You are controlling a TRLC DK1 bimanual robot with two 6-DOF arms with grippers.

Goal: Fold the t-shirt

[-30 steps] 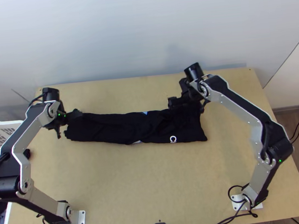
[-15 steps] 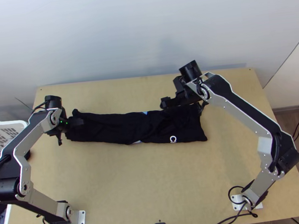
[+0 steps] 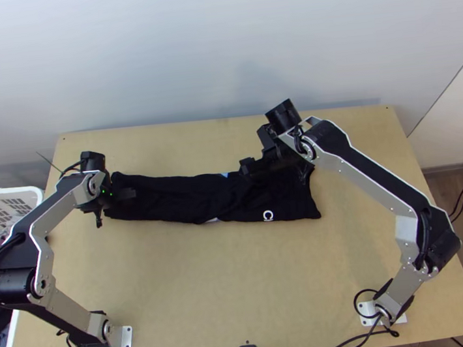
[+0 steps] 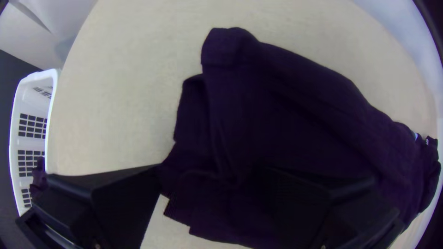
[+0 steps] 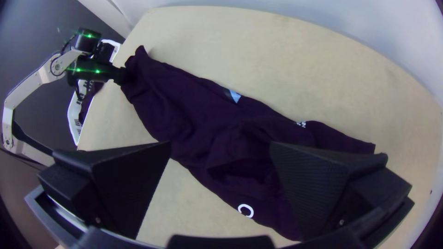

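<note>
- The left arm [image 3: 57, 203], silver-grey links with black joints, stands at the light wooden desk's [image 3: 241, 277] near left corner, elbow bent outward over the left edge.
- Its black gripper [image 3: 113, 206] is near the far left corner, broad flat fingers [image 4: 120, 203] apart.
- The matching right arm [image 3: 370, 183] rises from the near right corner, elbow bent toward the right edge.
- Its black gripper [image 3: 276, 170] points downward, right of centre, fingers [image 5: 314, 184] wide apart.

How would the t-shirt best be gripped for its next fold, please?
I would take the t-shirt by its end nearest the white basket, with the left end effector coming low from the basket's side. The shirt lies as a long, flat strip, and its layered edges look loose there, so the layers could probably be pinched together.
</note>
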